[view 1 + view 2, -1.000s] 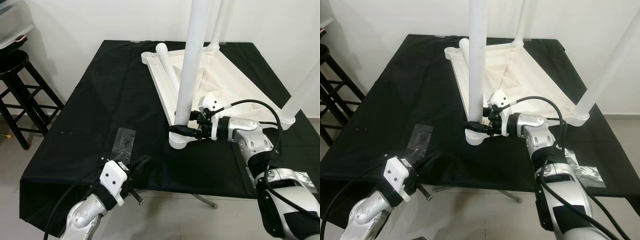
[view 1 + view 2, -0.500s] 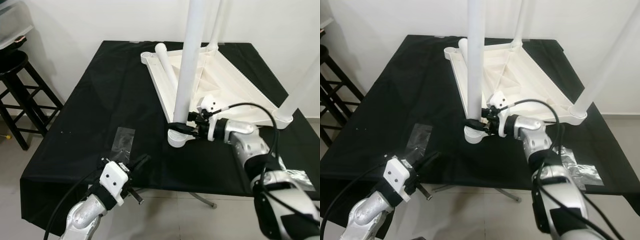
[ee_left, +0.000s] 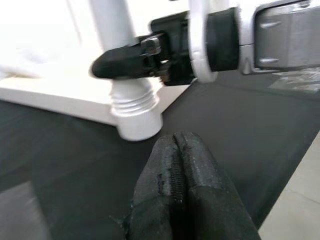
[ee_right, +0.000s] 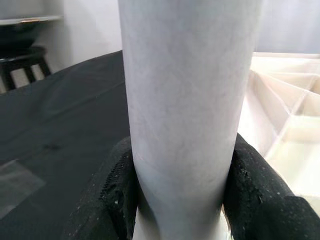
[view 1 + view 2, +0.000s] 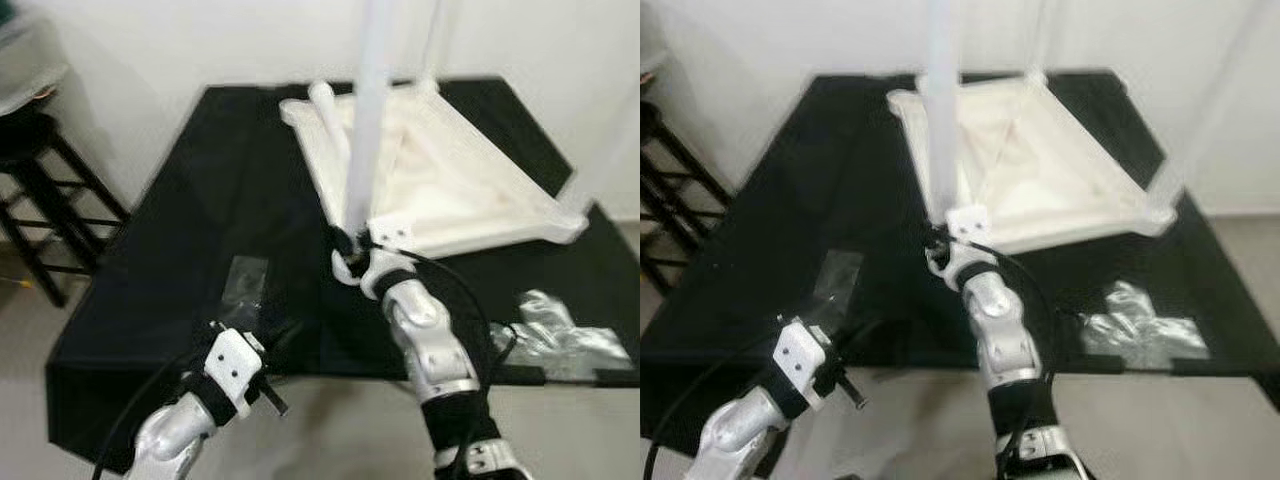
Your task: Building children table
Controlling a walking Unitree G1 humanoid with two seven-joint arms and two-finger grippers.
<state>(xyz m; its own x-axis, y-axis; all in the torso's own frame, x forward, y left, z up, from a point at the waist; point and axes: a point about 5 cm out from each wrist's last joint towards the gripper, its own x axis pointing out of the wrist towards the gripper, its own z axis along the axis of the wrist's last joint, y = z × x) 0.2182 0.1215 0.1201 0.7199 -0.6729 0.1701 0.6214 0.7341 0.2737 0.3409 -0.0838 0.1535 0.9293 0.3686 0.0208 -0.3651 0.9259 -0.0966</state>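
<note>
White plastic makes up the upturned children's tabletop (image 5: 450, 190), which is laid underside up on the black cloth-covered table (image 5: 200, 190). An upright white tubular leg (image 5: 365, 130) is stood in the threaded corner socket (image 3: 134, 107) at the tabletop's corner nearest the robot. That leg is clamped just above the socket by the right gripper (image 5: 347, 243), one black finger (image 4: 112, 192) being pressed against each side of the tube, so the jaws are spread only as wide as the leg. Another white leg (image 5: 330, 115) is laid flat across the tabletop's far left edge, and further upright legs are seen at the far corner and the right-hand corner, though blurred. The left gripper (image 3: 180, 185) is held low at the table's near edge, well apart from the tabletop, with its two black fingers pressed together on nothing. A clear plastic bag (image 5: 243, 280) is lying on the cloth between that gripper and the tabletop. Crumpled clear wrapping (image 5: 555, 330) is spread on the cloth to the right of the socket. A black wooden stool (image 5: 40, 190) is stood beside the table's left edge.
</note>
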